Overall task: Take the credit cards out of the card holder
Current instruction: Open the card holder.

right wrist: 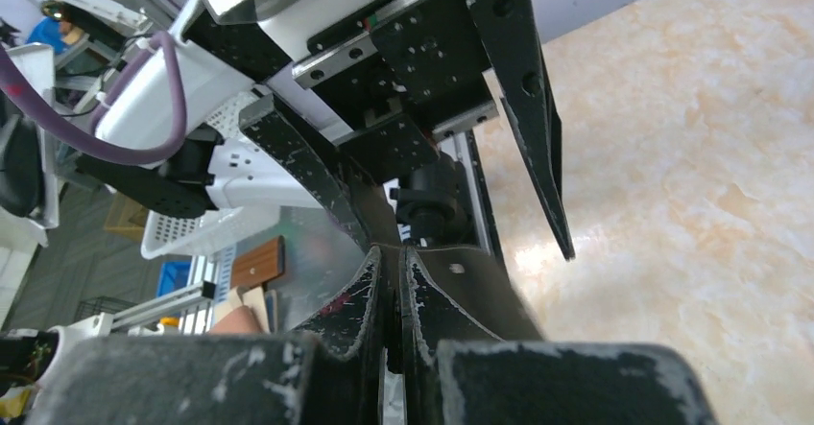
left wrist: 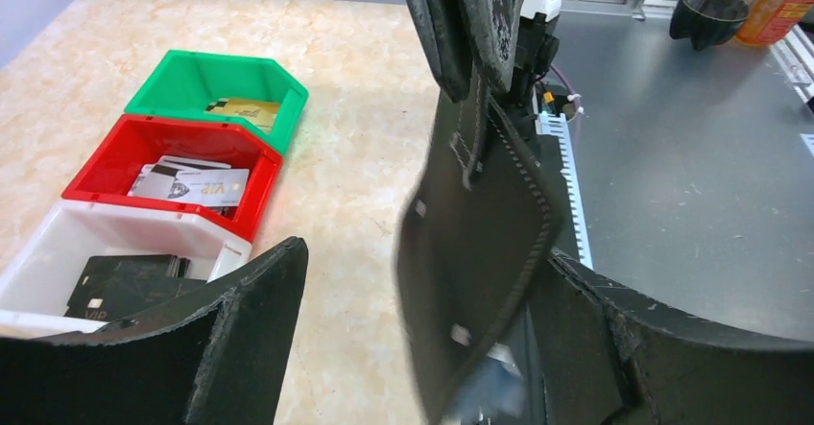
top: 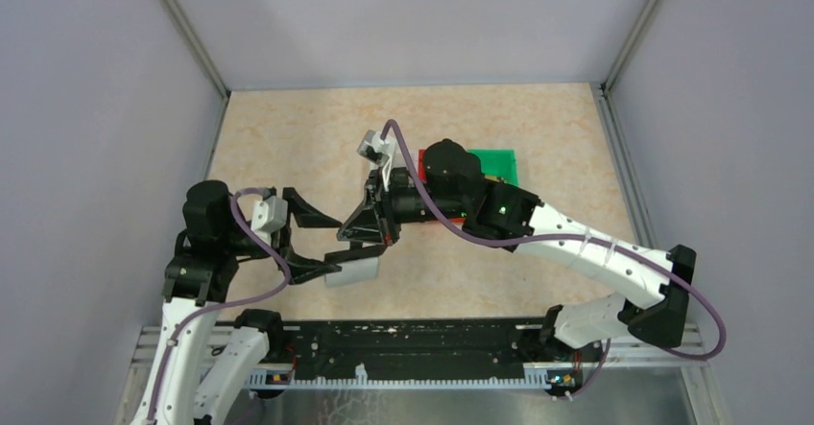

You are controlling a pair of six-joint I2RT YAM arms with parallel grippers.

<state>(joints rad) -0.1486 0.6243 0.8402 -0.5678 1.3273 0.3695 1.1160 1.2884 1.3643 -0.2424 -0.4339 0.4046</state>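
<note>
While the right gripper (right wrist: 391, 262) pinches the card holder (left wrist: 480, 224) tight above the beige marbled table (top: 288, 137), the left gripper (left wrist: 422, 252) stands wide, straddling it as it hangs. Some cards (left wrist: 197, 183) lie in the green bin (left wrist: 182, 70), red bin (left wrist: 106, 161) and white bin (left wrist: 38, 252). Grey walls (top: 96, 108) enclose the table.
</note>
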